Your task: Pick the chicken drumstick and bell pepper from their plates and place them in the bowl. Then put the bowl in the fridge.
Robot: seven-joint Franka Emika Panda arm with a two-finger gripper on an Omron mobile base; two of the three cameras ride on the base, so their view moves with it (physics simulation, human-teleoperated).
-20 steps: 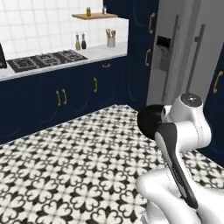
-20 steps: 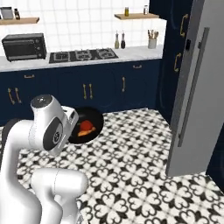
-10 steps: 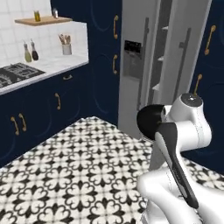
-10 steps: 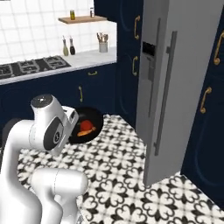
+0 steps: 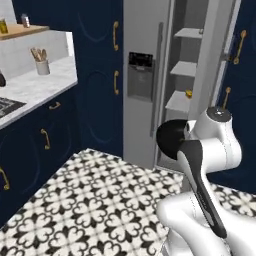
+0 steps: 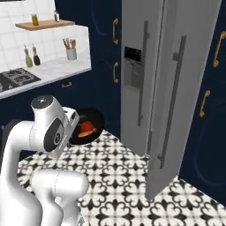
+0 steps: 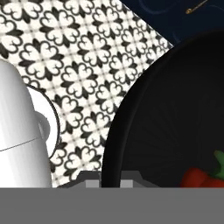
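Claw [image 7: 109,180]: clamped on the rim of the bowl [image 6: 90,128], held above the patterned floor [image 6: 128,174].
Bell pepper [image 6: 87,128]: red, inside the bowl.
Fridge [image 5: 150,75]: ahead, one door swung open, grey shelves [image 5: 186,67] showing.

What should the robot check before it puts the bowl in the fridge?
1. Bowl held by the gripper: ok, the rim sits between its fingertips.
2. Bell pepper in the bowl: ok, red shows inside.
3. Chicken drumstick in the bowl: cannot tell.
4. Fridge door open: ok, grey shelves show.
5. Room on a shelf: cannot tell; a small yellow thing sits on one.
6. Bowl level: cannot tell.
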